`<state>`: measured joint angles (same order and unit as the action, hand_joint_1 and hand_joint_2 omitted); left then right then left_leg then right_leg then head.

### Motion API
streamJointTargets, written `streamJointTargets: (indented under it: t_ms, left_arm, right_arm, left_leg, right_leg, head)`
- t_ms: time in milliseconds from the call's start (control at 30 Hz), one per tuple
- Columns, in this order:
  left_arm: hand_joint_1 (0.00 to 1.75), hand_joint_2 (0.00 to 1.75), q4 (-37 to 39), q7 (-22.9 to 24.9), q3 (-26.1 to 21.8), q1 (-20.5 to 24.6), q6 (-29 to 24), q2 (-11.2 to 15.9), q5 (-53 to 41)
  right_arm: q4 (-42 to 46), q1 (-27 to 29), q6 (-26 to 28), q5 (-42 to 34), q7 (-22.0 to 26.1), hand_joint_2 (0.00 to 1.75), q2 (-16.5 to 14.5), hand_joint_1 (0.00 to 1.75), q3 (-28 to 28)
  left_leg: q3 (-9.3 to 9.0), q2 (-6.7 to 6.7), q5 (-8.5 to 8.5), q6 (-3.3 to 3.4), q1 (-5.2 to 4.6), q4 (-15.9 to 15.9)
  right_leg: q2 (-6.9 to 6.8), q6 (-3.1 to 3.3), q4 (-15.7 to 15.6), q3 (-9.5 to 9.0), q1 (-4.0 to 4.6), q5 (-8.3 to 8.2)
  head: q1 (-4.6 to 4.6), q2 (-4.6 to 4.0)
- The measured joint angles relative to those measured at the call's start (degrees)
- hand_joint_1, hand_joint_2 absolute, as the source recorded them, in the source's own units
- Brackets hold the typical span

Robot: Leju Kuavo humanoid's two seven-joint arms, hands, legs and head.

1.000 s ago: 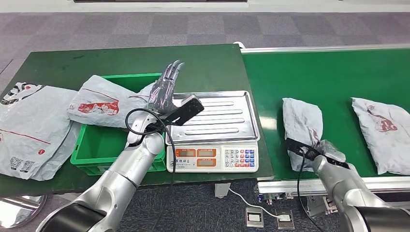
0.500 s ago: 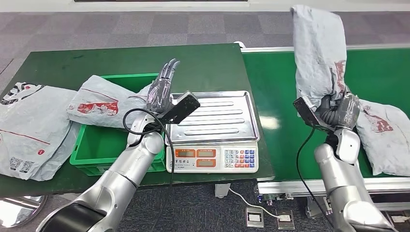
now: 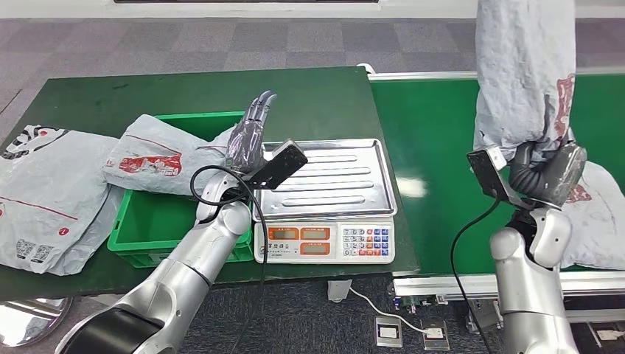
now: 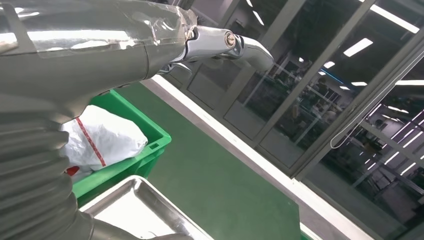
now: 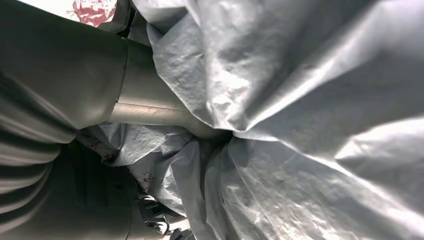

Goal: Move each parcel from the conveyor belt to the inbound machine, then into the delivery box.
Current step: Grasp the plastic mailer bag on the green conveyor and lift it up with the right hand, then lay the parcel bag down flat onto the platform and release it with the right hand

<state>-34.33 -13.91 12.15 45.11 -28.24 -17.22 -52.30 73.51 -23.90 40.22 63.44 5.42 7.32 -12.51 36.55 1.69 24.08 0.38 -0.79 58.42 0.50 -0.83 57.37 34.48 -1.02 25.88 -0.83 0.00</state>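
Observation:
My right hand [image 3: 547,168] grips a grey plastic parcel [image 3: 522,70] by its lower end and holds it upright, high over the green conveyor belt [image 3: 442,140]. The same parcel [image 5: 300,100] crumples around my thumb in the right wrist view. A second grey parcel [image 3: 601,221] lies flat on the belt behind that hand. My left hand [image 3: 249,136] is raised with fingers straight and apart, holding nothing, above the left edge of the scale's steel tray [image 3: 335,177]. A grey parcel [image 3: 158,158] rests in the green delivery box [image 3: 147,221].
The weighing scale [image 3: 324,242] with its keypad sits at the table's front edge between box and belt. A large grey parcel [image 3: 44,199] lies on the green table left of the box. A black cable hangs from each wrist.
My right hand took the parcel off the belt and has lifted it higher and further right. My left hand has stayed in place.

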Motion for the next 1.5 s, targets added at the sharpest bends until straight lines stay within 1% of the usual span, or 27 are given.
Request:
streamJointTargets:
  t_ms: [400, 1300, 1333, 1367, 1400, 1433, 1467, 1500]
  left_arm:
    - [0.00, 1.75, 0.4, 0.0, 0.0, 0.2, 0.0, 0.0, 0.0]
    - [0.00, 1.75, 0.4, -0.2, 0.0, 0.2, -0.1, -0.1, 0.1]
    - [0.00, 1.75, 0.4, -0.7, 0.0, 0.2, -0.3, -0.1, 0.7]
    - [0.00, 1.75, 0.4, -1.6, 0.0, 0.2, -0.8, -0.1, 1.9]
    - [0.00, 1.75, 0.3, -3.1, 0.0, 0.2, -1.6, -0.1, 3.8]
    - [0.00, 1.75, 0.2, -4.6, 0.0, 0.3, -2.3, -0.1, 5.9]
    - [0.00, 1.75, 0.2, -5.9, 0.0, 0.5, -2.9, -0.2, 7.6]
    - [0.00, 1.75, 0.1, -6.8, 0.0, 0.7, -3.2, -0.3, 8.8]
  right_arm:
    - [1.4, 0.3, 0.0, 0.0, 0.0, 1.75, -0.5, 1.75, -0.8]
    - [1.5, 0.7, -0.3, 0.1, 0.1, 1.75, -0.8, 1.75, -0.9]
    - [1.4, 0.6, -1.4, 0.7, 0.8, 1.75, -1.2, 1.75, -0.8]
    - [0.4, 0.0, -3.9, 2.1, 2.0, 1.75, -2.1, 1.75, -0.3]
    - [-1.7, -1.2, -8.2, 3.9, 3.3, 1.75, -3.9, 1.75, 0.8]
    - [-4.8, -2.8, -13.3, 5.7, 4.3, 1.75, -6.2, 1.75, 2.9]
    - [-8.7, -4.4, -18.5, 6.6, 4.5, 1.75, -8.6, 1.75, 6.4]
    - [-12.4, -5.6, -22.1, 6.1, 3.9, 1.75, -10.6, 1.75, 10.9]
  left_leg:
    - [0.01, -0.02, 0.00, 0.00, 0.00, 0.0]
    - [0.05, -0.01, 0.01, 0.00, 0.00, 0.0]
    - [0.24, 0.03, 0.01, -0.01, 0.01, -0.1]
    - [0.39, 0.01, 0.04, -0.06, 0.04, -0.1]
    - [0.46, -0.15, 0.12, -0.18, 0.09, -0.2]
    - [0.29, -0.44, 0.21, -0.31, 0.14, -0.2]
    - [-0.02, -0.80, 0.27, -0.41, 0.18, -0.1]
    - [-0.28, -1.05, 0.29, -0.45, 0.20, -0.1]
  right_leg:
    - [0.03, 0.00, 0.0, 0.02, 0.00, 0.00]
    - [0.01, 0.00, 0.0, -0.01, 0.01, 0.00]
    - [-0.02, 0.00, 0.1, -0.05, 0.03, 0.01]
    - [-0.01, 0.04, 0.1, -0.10, 0.08, 0.01]
    - [0.16, 0.11, 0.2, -0.13, 0.14, 0.00]
    - [0.46, 0.19, 0.1, -0.13, 0.20, -0.01]
    - [0.81, 0.28, 0.1, -0.09, 0.23, -0.03]
    - [1.06, 0.34, 0.1, -0.05, 0.23, -0.07]
  head:
    - [0.00, 0.00]
    - [0.01, 0.00]
    - [0.02, 0.00]
    - [0.03, 0.00]
    - [0.04, 0.00]
    - [0.04, 0.00]
    - [0.03, 0.00]
    - [0.02, 0.00]
